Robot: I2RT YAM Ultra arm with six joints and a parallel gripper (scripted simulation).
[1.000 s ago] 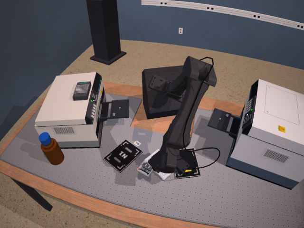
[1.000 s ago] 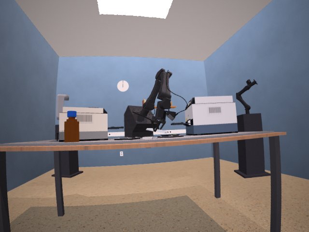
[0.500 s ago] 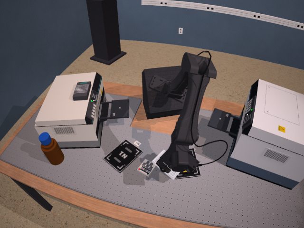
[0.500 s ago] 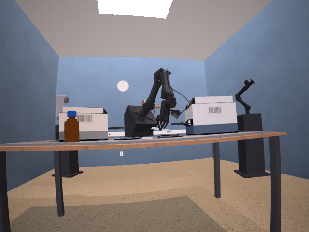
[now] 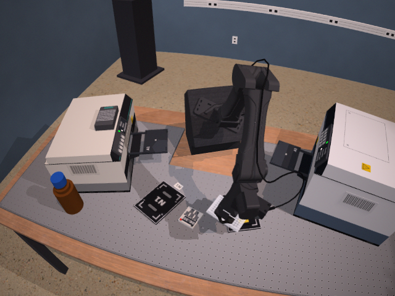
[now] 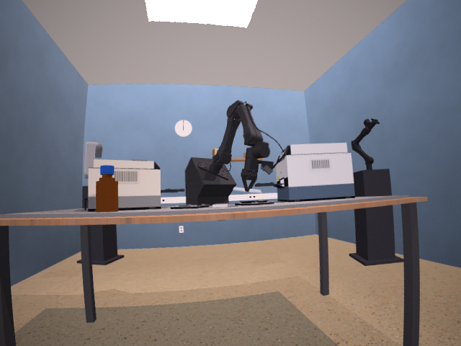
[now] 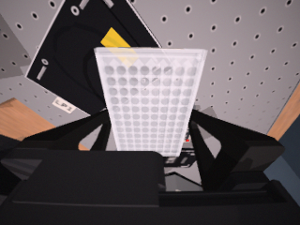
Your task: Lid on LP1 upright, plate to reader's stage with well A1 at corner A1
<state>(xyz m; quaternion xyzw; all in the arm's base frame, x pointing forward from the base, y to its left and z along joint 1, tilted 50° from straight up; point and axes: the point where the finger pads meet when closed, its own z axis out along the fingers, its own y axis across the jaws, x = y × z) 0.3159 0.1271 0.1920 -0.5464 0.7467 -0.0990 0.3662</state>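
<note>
My gripper (image 5: 228, 217) (image 6: 248, 187) (image 7: 149, 112) is shut on a white, see-through well plate (image 5: 216, 202) (image 7: 152, 100), gripped across its short width. I cannot tell its lid apart from it. The plate hangs tilted a little above the deck, partly over the black LP1 nest (image 5: 254, 226) (image 7: 70, 61), whose yellow mark (image 7: 112, 37) shows at the plate's far end. The dispenser's stage (image 5: 153, 140) and the reader's stage (image 5: 287, 155) are both bare. The arm hides most of LP1 in the top view.
The dispenser (image 5: 86, 134) stands left and the reader (image 5: 353, 165) right. A brown capped bottle (image 5: 66, 194) (image 6: 106, 187) stands in front of the dispenser. The black N1 nest (image 5: 159, 202) and a small grey item with a red dot (image 5: 190, 217) lie left of the gripper.
</note>
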